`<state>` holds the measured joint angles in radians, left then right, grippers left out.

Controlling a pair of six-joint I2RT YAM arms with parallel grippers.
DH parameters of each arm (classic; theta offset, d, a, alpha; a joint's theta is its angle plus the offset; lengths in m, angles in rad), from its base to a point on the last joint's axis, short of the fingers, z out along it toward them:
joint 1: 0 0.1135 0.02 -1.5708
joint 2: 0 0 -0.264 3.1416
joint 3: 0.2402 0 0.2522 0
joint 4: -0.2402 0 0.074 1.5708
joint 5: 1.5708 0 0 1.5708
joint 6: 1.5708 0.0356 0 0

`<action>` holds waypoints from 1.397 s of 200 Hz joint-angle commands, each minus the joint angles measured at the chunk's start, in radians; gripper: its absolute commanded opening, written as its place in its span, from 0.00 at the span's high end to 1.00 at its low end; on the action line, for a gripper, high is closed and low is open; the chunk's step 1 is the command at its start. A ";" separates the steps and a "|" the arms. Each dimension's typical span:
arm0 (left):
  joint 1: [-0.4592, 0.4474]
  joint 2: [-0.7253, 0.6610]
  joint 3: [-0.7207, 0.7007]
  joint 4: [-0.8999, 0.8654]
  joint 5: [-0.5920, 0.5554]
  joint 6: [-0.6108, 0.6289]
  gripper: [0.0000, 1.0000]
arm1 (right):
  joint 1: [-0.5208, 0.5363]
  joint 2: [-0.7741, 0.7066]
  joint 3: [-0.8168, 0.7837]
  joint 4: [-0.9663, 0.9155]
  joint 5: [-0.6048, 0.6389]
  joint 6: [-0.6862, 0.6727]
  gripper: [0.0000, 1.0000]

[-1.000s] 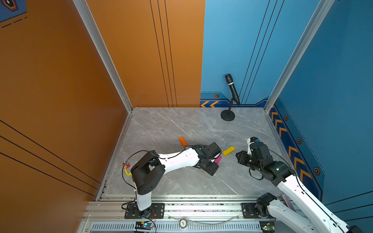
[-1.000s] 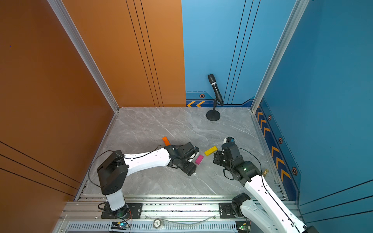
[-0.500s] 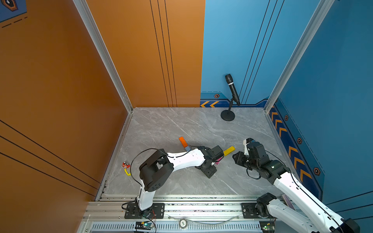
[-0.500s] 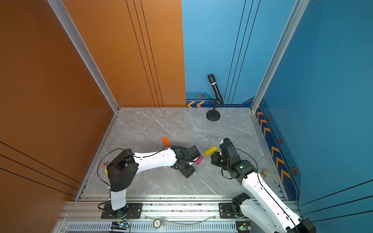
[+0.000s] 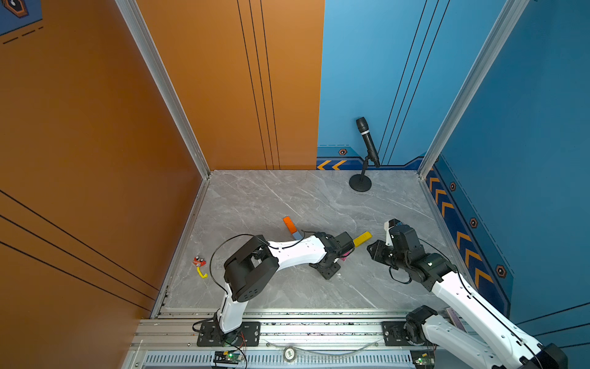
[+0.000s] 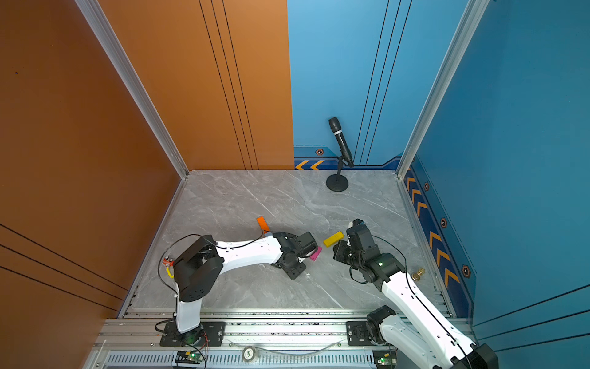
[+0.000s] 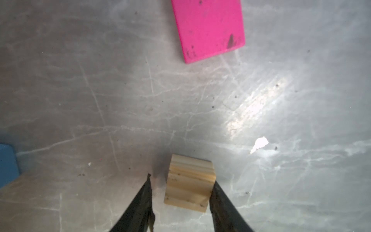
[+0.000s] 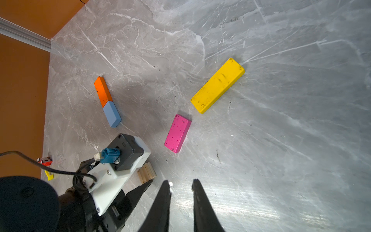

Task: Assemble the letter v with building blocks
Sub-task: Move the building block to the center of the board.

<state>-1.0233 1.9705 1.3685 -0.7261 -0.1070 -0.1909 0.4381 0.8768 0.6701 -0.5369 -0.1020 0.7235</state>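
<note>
In the left wrist view the small wood block [image 7: 190, 180] lies on the marble between the fingers of my left gripper [image 7: 181, 178]. One finger touches its side and a narrow gap shows at the other. The pink block [image 7: 210, 28] lies ahead of it. The right wrist view shows the orange block [image 8: 103, 91] end to end with the blue block [image 8: 112, 114]. It also shows the pink block [image 8: 177, 133], the yellow block [image 8: 217, 85] and the wood block [image 8: 146, 172]. My right gripper [image 8: 180, 181] hovers slightly open and empty beside the left one. In a top view the left gripper [image 5: 329, 271] hides the wood block.
A microphone on a round stand [image 5: 360, 183] is at the back of the floor. A small red-and-yellow gadget [image 5: 199, 263] lies by the left wall. A brass knob [image 6: 417, 274] sits near the right wall. Orange and blue walls enclose three sides.
The left arm's elbow has swung toward the middle while its gripper came down to the wood block. The right gripper has crept a little left, toward the left gripper.
</note>
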 commanded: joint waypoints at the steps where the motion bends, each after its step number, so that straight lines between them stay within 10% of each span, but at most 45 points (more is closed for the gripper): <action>1: -0.007 0.019 0.013 -0.029 -0.027 -0.006 0.53 | 0.004 0.007 -0.012 0.031 -0.001 0.010 0.78; 191: 0.125 0.026 -0.029 -0.029 -0.182 0.022 0.64 | 0.025 0.075 0.013 0.066 -0.006 0.018 0.78; 279: 0.147 0.025 -0.008 -0.030 -0.239 0.039 0.48 | 0.046 0.117 0.036 0.086 -0.006 0.020 0.78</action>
<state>-0.8879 1.9759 1.3594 -0.7269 -0.3172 -0.1604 0.4744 0.9863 0.6701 -0.4763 -0.1032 0.7338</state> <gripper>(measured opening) 0.497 0.225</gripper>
